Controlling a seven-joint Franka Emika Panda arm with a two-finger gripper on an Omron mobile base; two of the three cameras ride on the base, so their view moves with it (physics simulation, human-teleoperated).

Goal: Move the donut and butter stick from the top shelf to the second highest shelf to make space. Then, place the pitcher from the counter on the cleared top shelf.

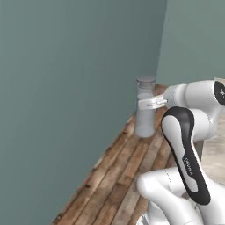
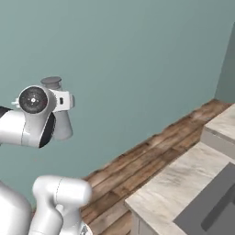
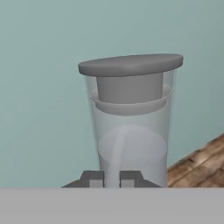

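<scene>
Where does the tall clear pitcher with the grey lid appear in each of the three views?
Left base view: tall clear pitcher with grey lid, right of centre, held above the wooden floor.
Right base view: upper left, partly behind the white arm.
Hand view: centre, upright, close above the claw.
Shared landmark: teal wall.

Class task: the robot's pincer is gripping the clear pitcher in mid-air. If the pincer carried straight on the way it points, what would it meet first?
The pitcher itself, already clamped in the pincer. Beyond it probably the teal wall, though depth is unclear.
</scene>
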